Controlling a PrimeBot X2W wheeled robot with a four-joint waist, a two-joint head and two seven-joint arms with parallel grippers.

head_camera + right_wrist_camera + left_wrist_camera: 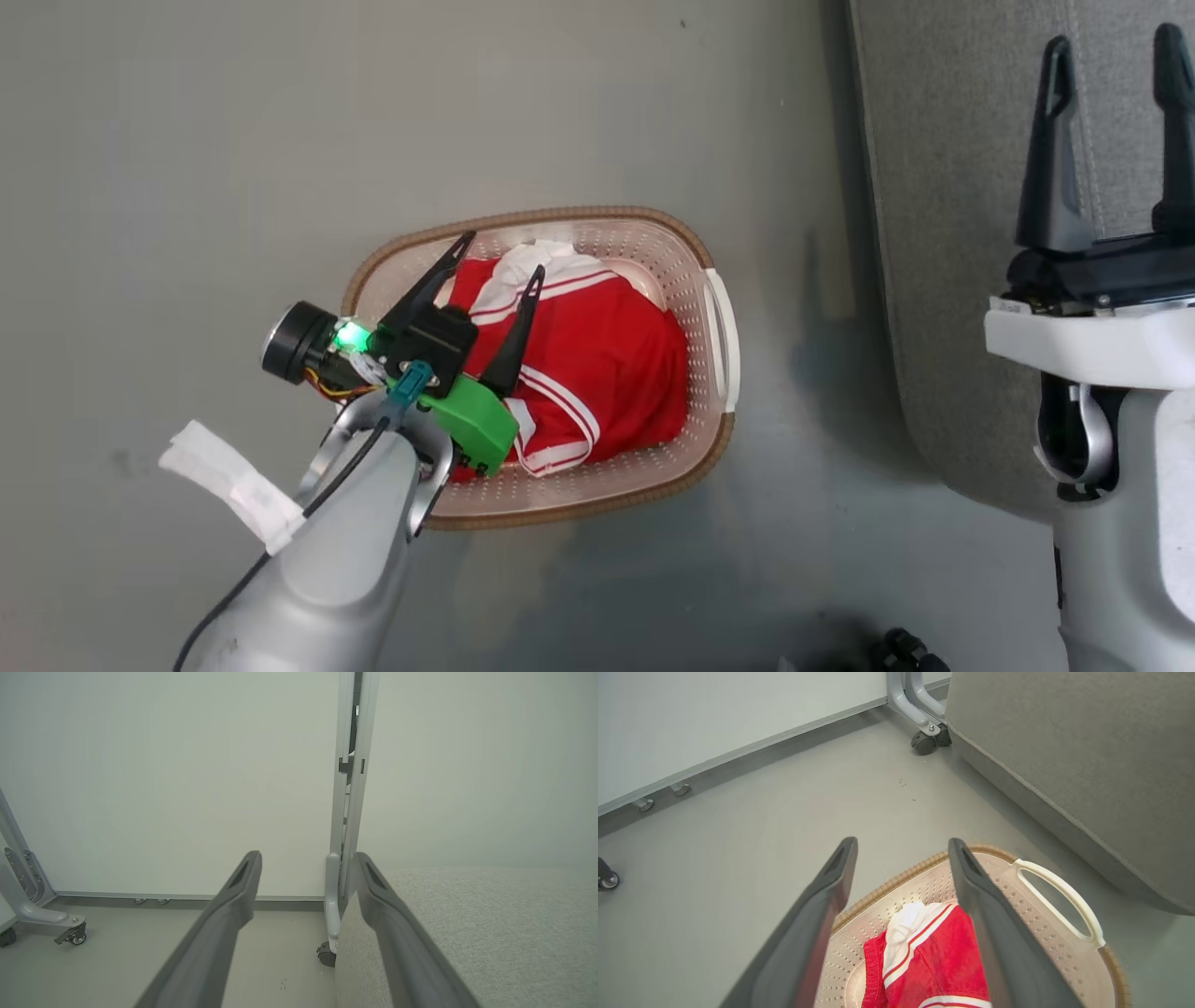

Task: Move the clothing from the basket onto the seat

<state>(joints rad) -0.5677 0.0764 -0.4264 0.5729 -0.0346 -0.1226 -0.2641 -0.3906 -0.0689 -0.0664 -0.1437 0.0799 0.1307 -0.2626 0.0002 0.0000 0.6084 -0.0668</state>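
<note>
The red clothing [607,364] with white stripes lies bunched in the cream perforated basket [705,280] on the grey floor. My left gripper [502,252] hangs open over the basket's left half, its fingers spread above the fabric with nothing between them. In the left wrist view the clothing [934,961] shows between the two fingers of my left gripper [902,842], with the basket [1017,891] and its white handle beyond. The grey seat [943,233] stands to the right of the basket. My right gripper [1114,42] is open above the seat [490,933], holding nothing.
A white wall panel [714,714] on grey castor feet [927,742] runs behind the basket and seat. A crumpled white tag [233,481] hangs off my left forearm. Bare grey floor [280,140] surrounds the basket.
</note>
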